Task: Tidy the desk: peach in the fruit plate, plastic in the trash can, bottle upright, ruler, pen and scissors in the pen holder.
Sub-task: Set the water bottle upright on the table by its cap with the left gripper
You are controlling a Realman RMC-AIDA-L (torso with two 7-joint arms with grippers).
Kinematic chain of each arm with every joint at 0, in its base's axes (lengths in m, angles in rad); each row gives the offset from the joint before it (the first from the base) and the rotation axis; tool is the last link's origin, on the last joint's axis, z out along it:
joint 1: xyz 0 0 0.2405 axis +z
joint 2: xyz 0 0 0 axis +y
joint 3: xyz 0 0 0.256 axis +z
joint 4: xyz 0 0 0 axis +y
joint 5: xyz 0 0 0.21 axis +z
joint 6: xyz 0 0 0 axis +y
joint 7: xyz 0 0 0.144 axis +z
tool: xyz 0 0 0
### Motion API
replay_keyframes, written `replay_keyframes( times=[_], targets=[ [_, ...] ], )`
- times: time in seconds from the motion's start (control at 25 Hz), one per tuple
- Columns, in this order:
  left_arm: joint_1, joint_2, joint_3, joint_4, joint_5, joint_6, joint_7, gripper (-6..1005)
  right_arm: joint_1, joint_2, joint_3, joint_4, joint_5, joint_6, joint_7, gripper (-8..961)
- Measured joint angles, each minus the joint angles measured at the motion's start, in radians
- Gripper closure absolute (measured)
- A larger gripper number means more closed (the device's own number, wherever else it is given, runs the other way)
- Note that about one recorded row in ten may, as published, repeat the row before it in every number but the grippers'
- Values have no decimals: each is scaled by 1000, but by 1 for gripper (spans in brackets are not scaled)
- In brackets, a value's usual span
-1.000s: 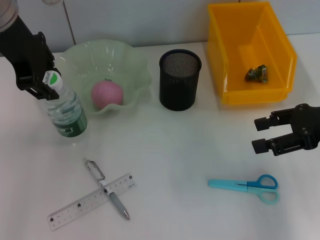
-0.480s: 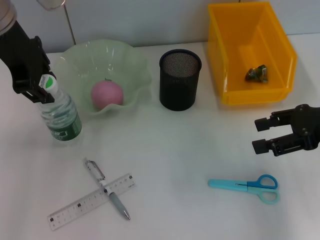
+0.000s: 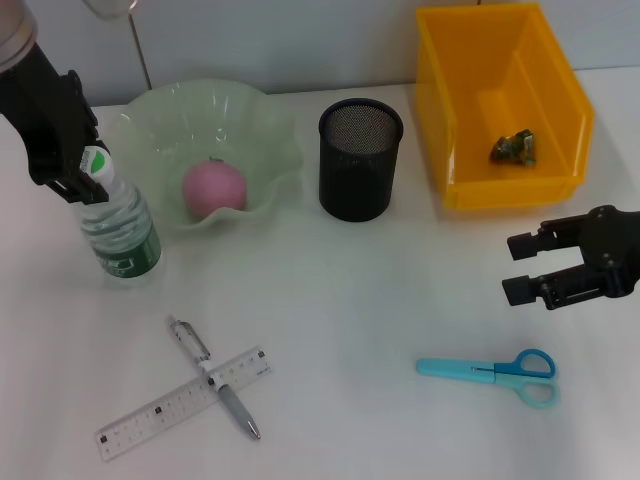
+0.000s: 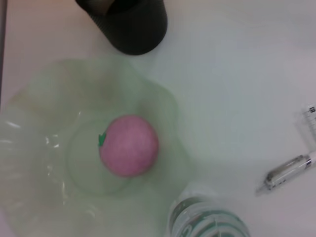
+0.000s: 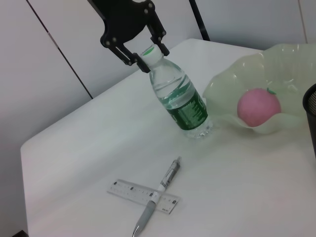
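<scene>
Upper left, the left gripper (image 3: 88,178) clamps the bottle (image 3: 118,228) by its cap, base half cut off in the wrist view, while the right gripper (image 3: 522,268) hangs open at right

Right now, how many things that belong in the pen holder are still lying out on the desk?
3. The pen lies crossed over the ruler at the front left; the scissors lie at the front right, below the right gripper. The pen holder's inside isn't fully visible.
</scene>
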Motion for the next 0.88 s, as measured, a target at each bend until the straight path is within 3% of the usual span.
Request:
replay_keyframes(
  times=[0.32,0.44,0.64,0.88],
  targets=[
    [14,0,54,4,0,-24,-38,533,2,0,0,-2,2,0,0,152],
    [18,0,48,22,0,-28,-42,315,2,0,0,-3,2,0,0,152],
    [27,-2,31,55,0,-40,-40,213,3,0,0,-5,2,1,0,152],
    [37,-10,-68,127,-3,-49,0,214,10,-4,0,-6,-1,3,0,152]
  ],
)
